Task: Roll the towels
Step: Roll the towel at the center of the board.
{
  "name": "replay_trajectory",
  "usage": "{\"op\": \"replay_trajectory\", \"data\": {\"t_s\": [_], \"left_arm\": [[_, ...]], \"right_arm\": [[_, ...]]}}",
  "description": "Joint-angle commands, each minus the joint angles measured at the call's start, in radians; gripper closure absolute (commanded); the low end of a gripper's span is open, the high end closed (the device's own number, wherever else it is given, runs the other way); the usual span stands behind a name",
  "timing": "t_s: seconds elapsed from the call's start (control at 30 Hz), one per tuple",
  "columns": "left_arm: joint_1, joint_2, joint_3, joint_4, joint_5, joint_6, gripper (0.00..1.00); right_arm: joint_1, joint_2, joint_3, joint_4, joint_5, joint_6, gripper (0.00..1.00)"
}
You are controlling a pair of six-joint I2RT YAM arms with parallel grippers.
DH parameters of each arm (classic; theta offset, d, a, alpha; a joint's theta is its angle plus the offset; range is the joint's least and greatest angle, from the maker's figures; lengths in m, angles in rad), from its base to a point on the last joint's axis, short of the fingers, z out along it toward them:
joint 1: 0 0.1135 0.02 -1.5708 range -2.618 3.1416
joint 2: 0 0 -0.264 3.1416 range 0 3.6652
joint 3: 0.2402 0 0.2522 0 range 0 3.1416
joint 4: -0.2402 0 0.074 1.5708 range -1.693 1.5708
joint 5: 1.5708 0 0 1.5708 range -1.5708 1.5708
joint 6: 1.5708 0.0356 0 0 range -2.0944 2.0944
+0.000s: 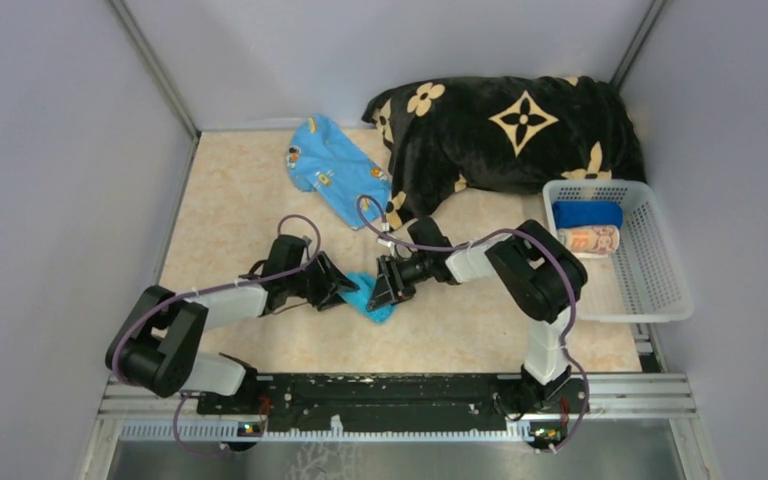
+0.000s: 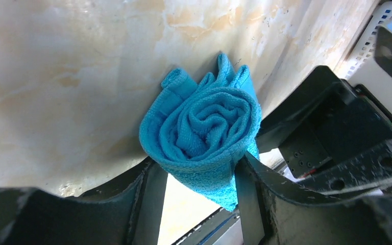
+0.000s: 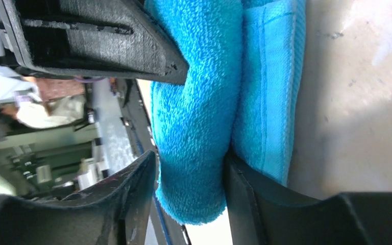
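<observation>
The turquoise towel (image 1: 368,297) (image 2: 204,138) (image 3: 199,127) is sitting rolled into a loose spiral, one open end facing the left wrist camera and a corner sticking out behind. Its lower part is resting between the left fingers (image 2: 249,196), touching both. A thick fold is passing between the right fingers (image 3: 132,196), also touching both, with a flatter hemmed layer lying outside one of them. The printed towel (image 1: 335,172), light blue with orange cartoons, is lying spread out well beyond the fingers. The dark blue towel (image 1: 587,214) and striped towel (image 1: 588,240) are lying rolled, side by side, far right of the fingers.
</observation>
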Motion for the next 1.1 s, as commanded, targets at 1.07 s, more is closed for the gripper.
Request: {"op": "replay_trajectory", "data": {"t_s": [1.07], "left_arm": [[-0.062, 0.104, 0.04, -0.132, -0.143, 0.09, 0.33]], "right_arm": [[0.552, -0.087, 0.234, -0.553, 1.379, -0.478, 0.41]]}}
